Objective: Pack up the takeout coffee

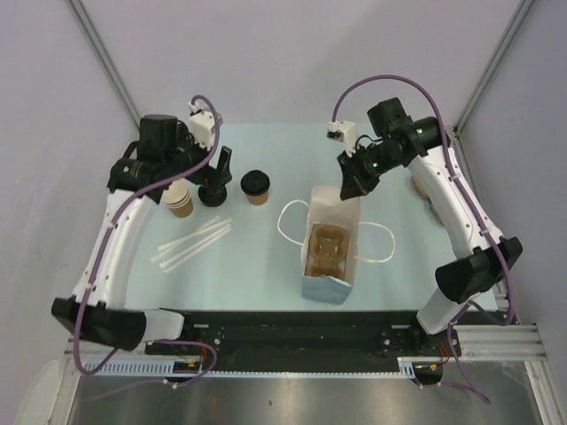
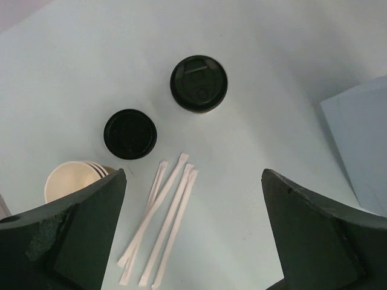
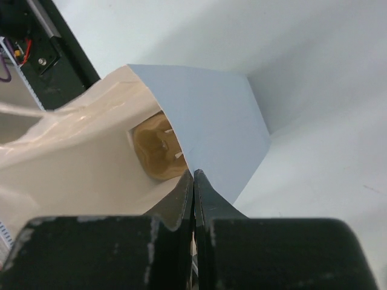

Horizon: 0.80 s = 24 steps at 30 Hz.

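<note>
Right now my left jaws stand wide apart with nothing between them, hanging over the far left part of the counter (image 1: pixel 266 266). The coffee (image 2: pixel 198 83) stands upright with its lid on, out ahead of the jaws, outside the gap and touching neither of the fingers (image 2: pixel 78 235). From above, the coffee (image 1: pixel 255 186) sits just beside those jaws on their right, toward the far edge and left of the middle.

A loose lid (image 2: pixel 130 133) lies flat near the coffee but apart from it, closer to my left finger. A stack of cups (image 2: pixel 69 181) shows its cream inside at that finger's edge. Several wrapped sticks (image 2: pixel 160 223) lie side by side under the gap.

My right jaws are pinched tight on the far rim of the bag (image 3: pixel 205 115), the paper caught between the two fingers. The bag (image 1: pixel 332 243) stands open right of the middle, toward the near edge, its white handles (image 1: pixel 292 221) splayed to both sides and a brown carrier (image 1: pixel 324 248) inside. The coffee stands left of the bag, well apart from my right jaws.
</note>
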### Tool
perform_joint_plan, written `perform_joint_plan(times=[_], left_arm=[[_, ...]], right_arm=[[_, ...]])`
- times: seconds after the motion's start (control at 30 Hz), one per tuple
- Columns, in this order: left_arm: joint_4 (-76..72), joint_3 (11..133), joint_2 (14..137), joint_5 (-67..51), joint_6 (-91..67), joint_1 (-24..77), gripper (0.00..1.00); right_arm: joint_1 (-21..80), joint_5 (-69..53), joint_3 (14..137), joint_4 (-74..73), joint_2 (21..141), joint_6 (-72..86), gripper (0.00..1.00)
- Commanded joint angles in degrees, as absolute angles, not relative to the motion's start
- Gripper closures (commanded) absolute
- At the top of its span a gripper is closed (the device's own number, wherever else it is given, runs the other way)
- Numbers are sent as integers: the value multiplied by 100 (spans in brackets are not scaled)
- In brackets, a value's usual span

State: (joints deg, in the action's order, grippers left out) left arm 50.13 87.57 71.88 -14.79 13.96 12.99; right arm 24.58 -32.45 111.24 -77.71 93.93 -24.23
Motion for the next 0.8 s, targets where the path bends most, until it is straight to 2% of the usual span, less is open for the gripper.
perform_joint_plan(times=[0.0,0.2,0.43,0.77], left_arm=[[5669,9360,7917,-1669,1292,993,0],[4765,9316,8594,-1933,608,984,1],[3974,9510,9412,-1477,430,1063,1],[4051,10071,10344,-1019,975,1635,0]], right_arm=[[2303,-3481,11267,-8314,9527,-2250,100],[2197,-3393,11268,-8218,9624,-2127,100],[2206,-3340,11277,-8235,9536,-2127,100],[2294,-3032,10996,-8034,9422,-2022,100]])
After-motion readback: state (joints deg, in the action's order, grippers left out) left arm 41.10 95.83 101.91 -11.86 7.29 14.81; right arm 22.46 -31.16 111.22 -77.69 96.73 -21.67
